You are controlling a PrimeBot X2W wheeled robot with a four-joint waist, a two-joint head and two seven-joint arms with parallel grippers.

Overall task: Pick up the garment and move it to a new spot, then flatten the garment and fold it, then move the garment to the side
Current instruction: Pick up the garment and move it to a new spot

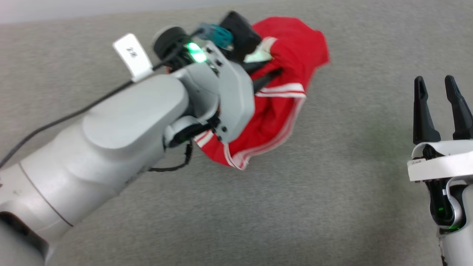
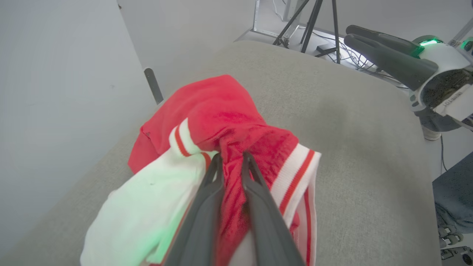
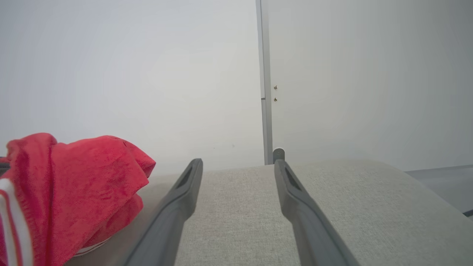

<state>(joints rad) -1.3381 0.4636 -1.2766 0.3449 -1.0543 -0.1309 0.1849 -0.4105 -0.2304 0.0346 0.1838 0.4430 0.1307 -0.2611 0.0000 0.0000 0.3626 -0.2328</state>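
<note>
The garment (image 1: 288,55), a red jersey T-shirt with white sleeves and striped trim, hangs bunched over the grey surface at the upper middle of the head view. My left gripper (image 2: 232,157) is shut on a fold of its red fabric (image 2: 221,114), with a white sleeve (image 2: 147,210) drooping to the left of the fingers. In the head view the left wrist hides the pinch. My right gripper (image 1: 439,82) stands open at the right, apart from the garment (image 3: 74,192), with nothing between its fingers (image 3: 188,184). The "23" is hidden in the folds.
The grey fabric surface (image 1: 332,184) spreads wide below and to the right of the garment. A white wall (image 3: 147,74) with a vertical seam rises past its far edge. Tripod legs and cables (image 2: 314,22) stand on the floor beyond one side.
</note>
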